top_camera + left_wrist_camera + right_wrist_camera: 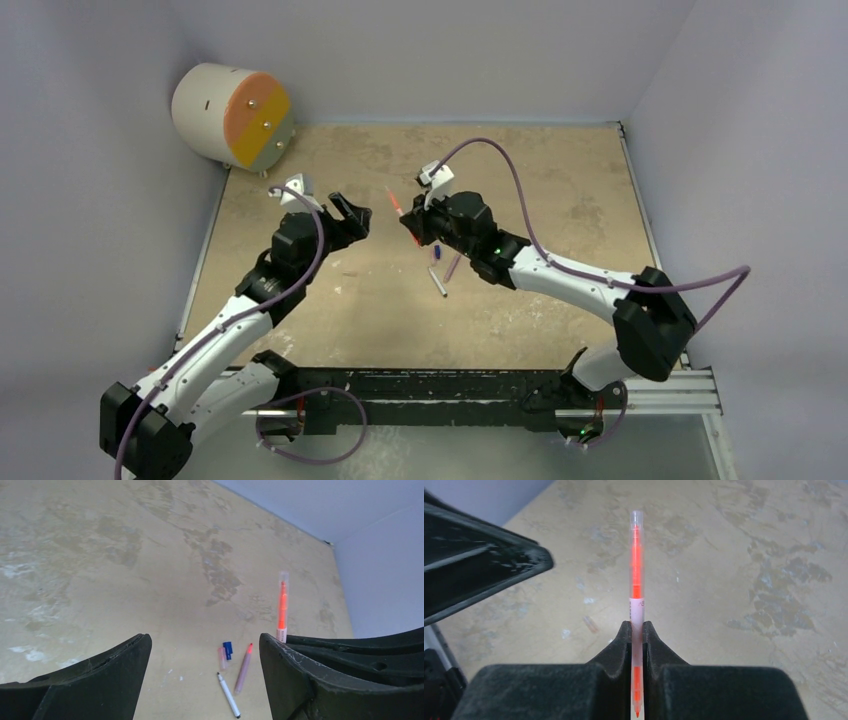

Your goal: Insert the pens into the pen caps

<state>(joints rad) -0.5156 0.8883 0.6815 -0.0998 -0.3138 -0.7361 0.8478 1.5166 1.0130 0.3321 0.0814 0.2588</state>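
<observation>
My right gripper (637, 625) is shut on the orange-red pen (636, 570) and holds it above the table, with its pointed tip towards the wrist. In the top view this gripper (410, 222) and pen (395, 203) are mid-table. My left gripper (352, 208) is open and empty, just left of them. In the left wrist view, its wide jaws (204, 640) frame the dark blue cap (228, 650), the pinkish cap (221, 657), the mauve pen (243, 669) and the white pen (229, 695), all lying on the table. The orange-red pen (282, 607) shows at the right.
A cream drum (232, 115) with an orange and yellow face lies at the back left corner. Grey walls close in the tan table (560, 190) on three sides. The arms' metal rail (480, 390) runs along the near edge.
</observation>
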